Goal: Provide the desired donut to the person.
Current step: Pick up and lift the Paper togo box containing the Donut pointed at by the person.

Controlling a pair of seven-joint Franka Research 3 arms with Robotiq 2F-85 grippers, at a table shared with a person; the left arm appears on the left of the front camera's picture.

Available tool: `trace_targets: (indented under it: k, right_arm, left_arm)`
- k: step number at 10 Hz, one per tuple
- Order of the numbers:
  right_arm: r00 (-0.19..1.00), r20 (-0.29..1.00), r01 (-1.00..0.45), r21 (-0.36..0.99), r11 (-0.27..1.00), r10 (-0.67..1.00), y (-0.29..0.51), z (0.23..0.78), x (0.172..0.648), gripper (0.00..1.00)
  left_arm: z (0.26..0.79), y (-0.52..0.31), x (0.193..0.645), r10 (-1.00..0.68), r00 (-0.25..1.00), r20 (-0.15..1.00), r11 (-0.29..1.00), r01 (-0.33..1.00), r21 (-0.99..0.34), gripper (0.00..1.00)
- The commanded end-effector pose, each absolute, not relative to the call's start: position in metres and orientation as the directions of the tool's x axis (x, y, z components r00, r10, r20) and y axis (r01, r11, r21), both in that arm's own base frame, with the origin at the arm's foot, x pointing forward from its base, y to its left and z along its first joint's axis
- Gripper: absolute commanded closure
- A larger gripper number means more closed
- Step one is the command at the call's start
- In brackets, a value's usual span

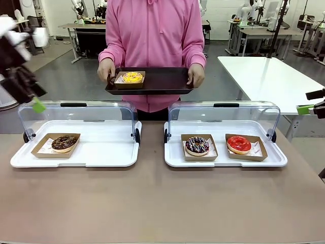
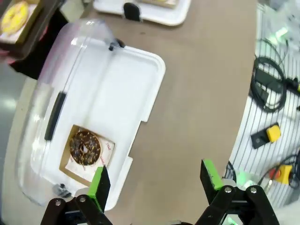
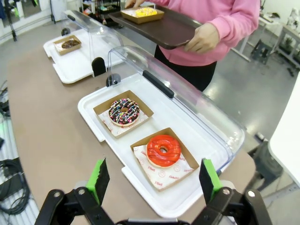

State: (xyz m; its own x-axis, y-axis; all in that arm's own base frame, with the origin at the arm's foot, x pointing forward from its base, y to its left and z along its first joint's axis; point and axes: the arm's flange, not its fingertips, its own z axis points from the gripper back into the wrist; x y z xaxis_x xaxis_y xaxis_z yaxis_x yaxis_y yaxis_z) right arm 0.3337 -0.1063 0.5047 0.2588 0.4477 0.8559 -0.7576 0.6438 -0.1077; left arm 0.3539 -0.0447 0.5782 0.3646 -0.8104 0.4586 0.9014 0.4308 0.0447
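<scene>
Your left gripper [image 2: 154, 178] hangs wide open and empty beside the white case [image 2: 122, 84] holding the chocolate donut [image 2: 85, 147]. Your right gripper [image 3: 153, 178] stands just as wide and empty near the red-glazed donut [image 3: 163, 150], with the sprinkled donut [image 3: 124, 111] just past it. The red print on their paper liners is too small to read. Beyond them, the person [image 1: 152, 30] holds a dark tray [image 1: 167, 81] carrying a yellow donut [image 1: 132, 77].

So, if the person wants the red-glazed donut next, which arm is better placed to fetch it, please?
Right, probably. The right gripper hovers open, aimed at the red-glazed donut. The left gripper, also open, hangs by the chocolate donut in the left tray.
</scene>
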Motion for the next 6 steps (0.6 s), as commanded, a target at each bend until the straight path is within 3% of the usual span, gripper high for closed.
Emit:
trace_targets:
  k: [1,6]
  right_arm:
    - [0.241,0.868,-0.765,-0.105,0.636,0.433,-0.106,0.502,0.337,0.00]
    - [0.241,0.868,-0.765,-0.105,0.636,0.433,-0.106,0.502,0.337,0.00]
  left_arm:
    - [0.555,-0.008,0.317,-0.729,0.368,0.577,0.516,0.849,0.111,0.00]
    - [0.518,0.068,0.291,-0.607,0.341,0.718,0.578,0.809,0.104,0.00]
